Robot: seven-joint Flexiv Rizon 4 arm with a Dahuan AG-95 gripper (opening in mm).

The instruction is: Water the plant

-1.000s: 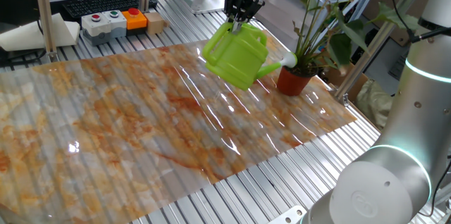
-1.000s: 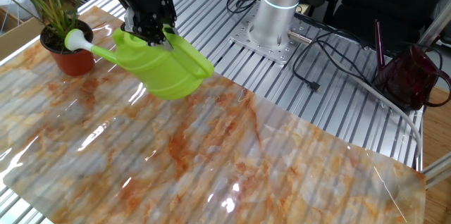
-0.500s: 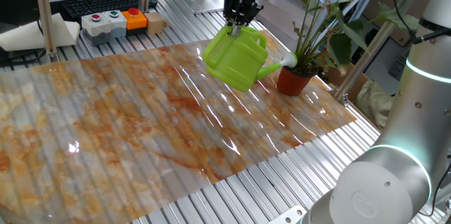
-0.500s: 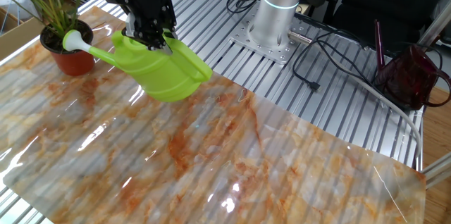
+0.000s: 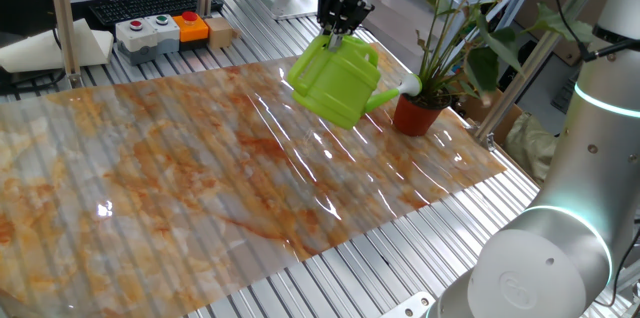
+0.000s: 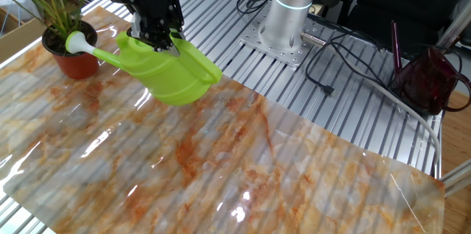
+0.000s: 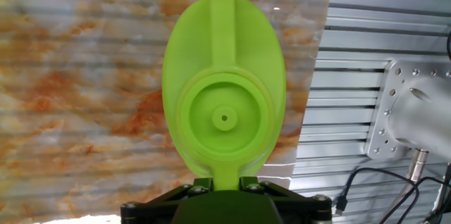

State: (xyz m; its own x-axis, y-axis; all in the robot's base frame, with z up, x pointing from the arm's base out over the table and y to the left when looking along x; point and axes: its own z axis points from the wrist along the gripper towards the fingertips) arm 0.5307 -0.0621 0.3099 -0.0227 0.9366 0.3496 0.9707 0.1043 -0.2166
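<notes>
Since earlier frame: can barely moved.

One fixed view: gripper [image 5: 338,30] clamps handle of can [image 5: 335,83], held in air. Plant [image 5: 450,33] at mat's far corner. Risk: rose beside rim, water lands on mat.

Other fixed view: spout axis slants toward pot [image 6: 70,57]; stems upright.

Hand view: fingers [image 7: 248,182] pinch handle; can hangs steady.

No legible txt — no labels, nos.

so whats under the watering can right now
Only the marbled orange mat; the watering can hangs clear of it from the pincer. Its rose sits over the plant's pot; any water is not visible.
</notes>
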